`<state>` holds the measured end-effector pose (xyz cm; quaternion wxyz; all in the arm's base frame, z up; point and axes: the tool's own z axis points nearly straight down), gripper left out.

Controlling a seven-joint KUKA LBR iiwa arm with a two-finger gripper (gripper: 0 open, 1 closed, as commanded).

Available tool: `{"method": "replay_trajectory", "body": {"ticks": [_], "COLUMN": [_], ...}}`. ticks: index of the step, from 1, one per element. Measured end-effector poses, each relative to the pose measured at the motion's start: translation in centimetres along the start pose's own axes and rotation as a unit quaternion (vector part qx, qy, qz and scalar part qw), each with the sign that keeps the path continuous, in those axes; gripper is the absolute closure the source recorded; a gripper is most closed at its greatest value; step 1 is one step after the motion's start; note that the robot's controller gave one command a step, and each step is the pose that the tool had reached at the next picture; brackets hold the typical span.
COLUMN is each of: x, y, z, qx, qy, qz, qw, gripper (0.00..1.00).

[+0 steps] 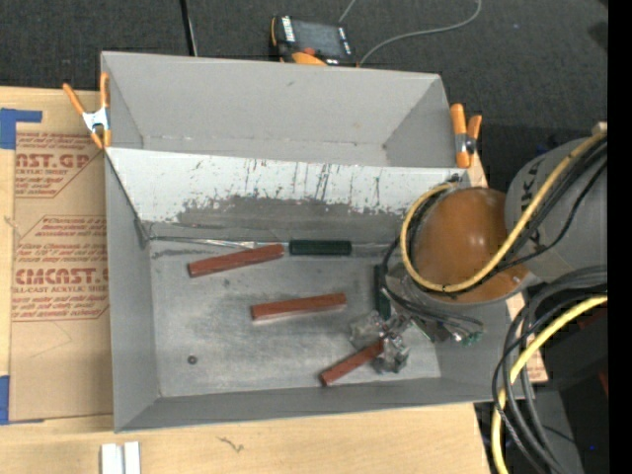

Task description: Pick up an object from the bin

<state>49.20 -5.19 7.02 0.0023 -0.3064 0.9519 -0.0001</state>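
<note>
Hand (387, 349) at right end of short reddish-brown flat stick (346, 367); spread or pinching, cannot tell. Longer reddish-brown stick (298, 308) just behind.

Dark floor (543, 28) behind, pale wooden tabletop (296, 442) in front.

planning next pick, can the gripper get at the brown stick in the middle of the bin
Probably yes: the middle brown stick lies flat and alone, with nothing between it and the gripper.

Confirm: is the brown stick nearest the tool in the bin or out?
In: the brown stick lies on the bin floor, one end at the tool.
</note>
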Motion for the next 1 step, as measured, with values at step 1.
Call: {"method": "replay_trajectory", "body": {"ticks": [1], "x": [-3.59], "y": [-4.32], "z": [-13.87], "qx": [0.002], "qy": [-0.0021], "qz": [0.025], "qw": [0.9997], "gripper": [1.0]}}
